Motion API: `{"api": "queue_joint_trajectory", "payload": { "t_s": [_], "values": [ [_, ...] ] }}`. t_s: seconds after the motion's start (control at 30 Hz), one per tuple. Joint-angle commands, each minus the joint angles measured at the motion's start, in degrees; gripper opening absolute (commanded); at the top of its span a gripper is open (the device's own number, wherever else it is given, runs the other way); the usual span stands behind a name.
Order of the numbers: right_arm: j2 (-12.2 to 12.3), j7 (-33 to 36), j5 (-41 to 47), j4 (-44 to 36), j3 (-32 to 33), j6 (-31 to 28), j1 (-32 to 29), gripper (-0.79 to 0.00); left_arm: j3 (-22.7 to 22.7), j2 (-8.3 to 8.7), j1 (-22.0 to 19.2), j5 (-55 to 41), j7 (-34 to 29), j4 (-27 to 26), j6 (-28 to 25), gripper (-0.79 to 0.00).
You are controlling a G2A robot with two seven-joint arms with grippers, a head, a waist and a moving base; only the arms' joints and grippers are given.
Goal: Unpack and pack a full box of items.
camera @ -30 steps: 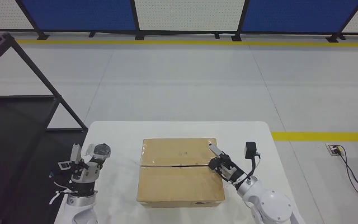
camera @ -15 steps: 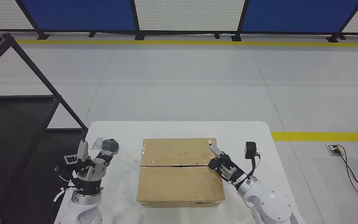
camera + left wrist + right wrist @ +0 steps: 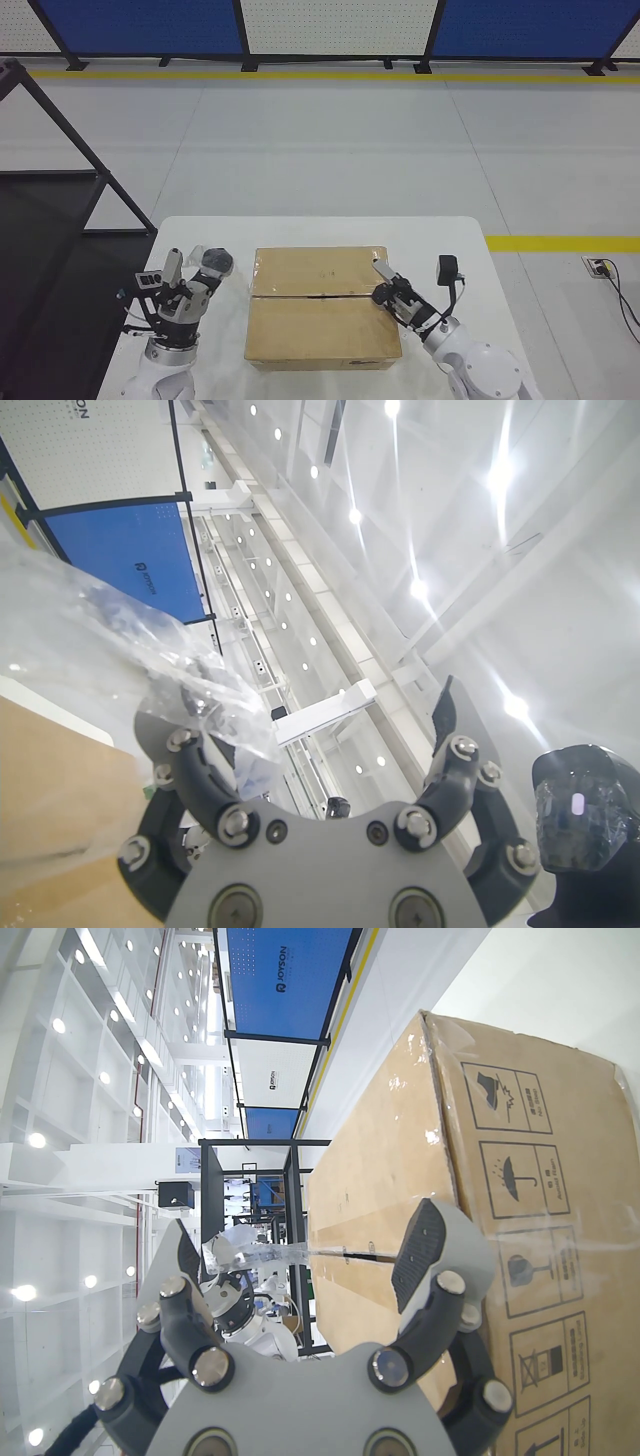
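A shut brown cardboard box (image 3: pixel 322 305) lies in the middle of the white table (image 3: pixel 450 235); its two top flaps meet at a centre seam (image 3: pixel 350 1255). My right gripper (image 3: pixel 384 279) (image 3: pixel 305 1228) is open at the box's right edge, at the seam's end. A strip of clear tape (image 3: pixel 260 1253) runs from the seam's other end to my left gripper. My left gripper (image 3: pixel 197 272) (image 3: pixel 300 710) is open left of the box, pointing up. A crumpled wad of clear tape (image 3: pixel 215 262) (image 3: pixel 165 660) clings to one of its fingers.
The box's right side wall (image 3: pixel 540 1238) carries printed handling symbols. A black metal rack (image 3: pixel 60 200) stands off the table's left side. White tabletop lies bare on both sides of the box and behind it.
My left arm has moved right towards the box, carrying the tape wad on its finger. The right gripper has stayed at the seam's end.
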Motion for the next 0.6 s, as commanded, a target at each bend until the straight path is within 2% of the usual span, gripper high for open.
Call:
{"api": "queue_joint_trajectory", "payload": {
  "t_s": [0.0, 0.57],
  "values": [
    [0.0, 0.0, -0.1, 0.2, -0.2, 0.1, 0.3, 0.000, 0.7, -0.13, -0.2, 0.5, -0.1, -0.3, 0.1, 0.000],
    [-0.2, -0.4, -0.4, 0.6, -1.0, 0.9, 1.0, 0.000, 5.9, -1.23, -2.3, 3.6, -0.3, -0.4, 1.8, 0.000]
  ]
}}
